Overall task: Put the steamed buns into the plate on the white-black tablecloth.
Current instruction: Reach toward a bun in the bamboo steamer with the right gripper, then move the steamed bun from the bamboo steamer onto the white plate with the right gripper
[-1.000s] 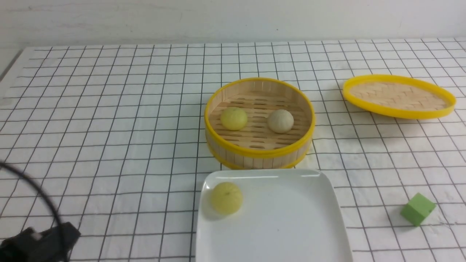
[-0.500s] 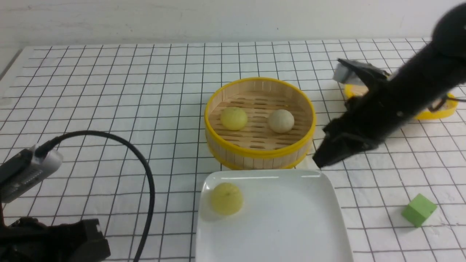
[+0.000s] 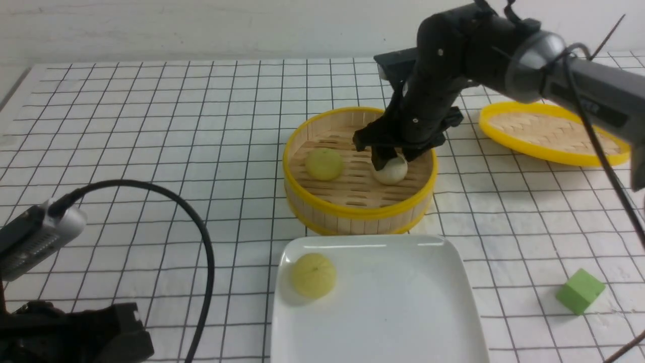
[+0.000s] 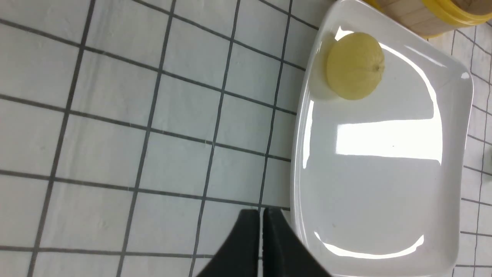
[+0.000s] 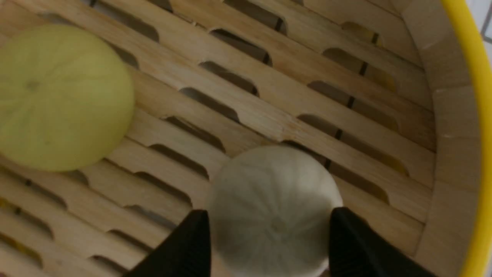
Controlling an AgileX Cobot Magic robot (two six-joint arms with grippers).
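The left gripper [image 4: 262,231] is parked closed and empty at near left, one yellow bun [image 3: 313,275] is laid on the plate [image 3: 428,312], and the beige bun [image 3: 395,174] in the steamer [image 3: 352,212] is straddled, for grasping, by the wide jaws of the right gripper [image 5: 269,215].

This looks like a robot lab's test bench, not a working kitchen. The front view is filled by a tabletop under a white-black tablecloth [image 3: 151,151], with a bare white wall [image 3: 201,25] along the top of the frame. Two black robot arms reach in: the right arm [image 3: 453,60] from the upper right, and the left arm [image 3: 75,338] at the lower left, with a grey camera module [image 3: 40,234] and a looping black cable [image 3: 209,262]. The few kitchen things sit spaced out like props: a yellow-rimmed bamboo steamer [image 3: 352,214] at centre, its lid [image 3: 554,133] at right, a white plate [image 3: 403,312] at lower centre, and a green cube [image 3: 578,290] at lower right.
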